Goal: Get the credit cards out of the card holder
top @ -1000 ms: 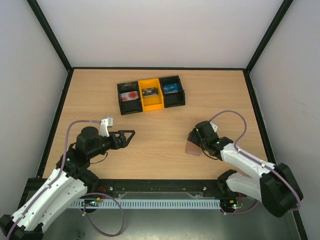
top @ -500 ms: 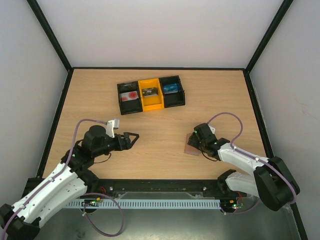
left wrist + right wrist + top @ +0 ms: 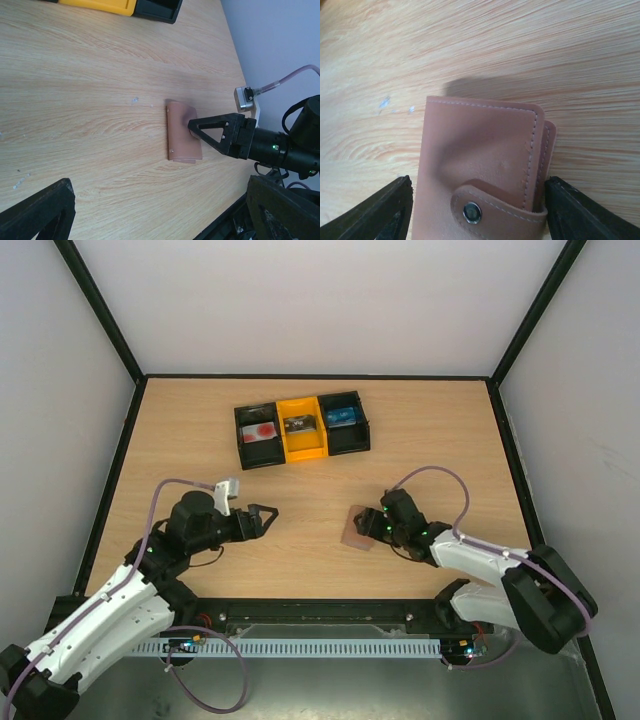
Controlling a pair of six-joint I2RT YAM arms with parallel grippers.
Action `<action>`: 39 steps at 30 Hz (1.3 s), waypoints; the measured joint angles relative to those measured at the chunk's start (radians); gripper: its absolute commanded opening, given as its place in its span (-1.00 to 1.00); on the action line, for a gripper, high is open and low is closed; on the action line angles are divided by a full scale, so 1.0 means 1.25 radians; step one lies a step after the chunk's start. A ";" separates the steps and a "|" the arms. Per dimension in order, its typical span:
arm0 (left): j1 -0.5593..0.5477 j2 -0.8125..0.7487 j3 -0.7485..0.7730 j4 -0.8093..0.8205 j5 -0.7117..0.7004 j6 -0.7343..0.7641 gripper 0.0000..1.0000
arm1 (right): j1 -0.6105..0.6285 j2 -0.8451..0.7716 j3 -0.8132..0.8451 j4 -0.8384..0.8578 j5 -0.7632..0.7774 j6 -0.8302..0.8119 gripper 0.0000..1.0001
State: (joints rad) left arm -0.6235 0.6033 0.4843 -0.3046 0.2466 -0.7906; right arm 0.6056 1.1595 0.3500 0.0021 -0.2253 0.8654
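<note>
Card holder point(image 3: 481, 150) between right pincer's open fingers

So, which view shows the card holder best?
Right wrist: the card holder fills the frame, closed, stitching and snap clear. Left wrist shows it smaller, on the table, partly behind the right gripper. Top shows just a small pinkish patch.

**Bright, even light, with blur only at the near edges**

From overhead the table point(image 3: 180, 440) was lit brightly and evenly, with faint, soft-edged shadows and no glare. In the left wrist view the left gripper point(image 3: 159, 182) showed its fingers point(image 3: 45, 210) as dark, blurred wedges, while the card holder point(image 3: 183, 131) ahead of them was sharp. Between the dark fingers point(image 3: 370, 210) of the right gripper point(image 3: 479, 181) the card holder's stitching was crisp. A soft shadow lay just beyond it, and the table farther ahead was pale and slightly out of focus
</note>
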 measured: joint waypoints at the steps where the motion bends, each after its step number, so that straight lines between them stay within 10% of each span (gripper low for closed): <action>1: 0.000 0.001 -0.003 0.000 0.000 -0.002 0.88 | 0.013 0.011 0.001 0.014 0.000 0.000 0.41; 21: -0.001 -0.033 -0.031 -0.013 -0.028 -0.023 0.88 | 0.274 0.263 0.255 -0.126 0.213 0.013 0.29; 39: -0.002 -0.052 -0.031 -0.041 -0.043 -0.010 0.88 | 0.368 0.318 0.396 -0.284 0.357 0.077 -0.39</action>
State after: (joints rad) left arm -0.6254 0.5385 0.4458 -0.3561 0.1925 -0.8036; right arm 1.0657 1.5566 0.8444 -0.3523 0.2211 0.9615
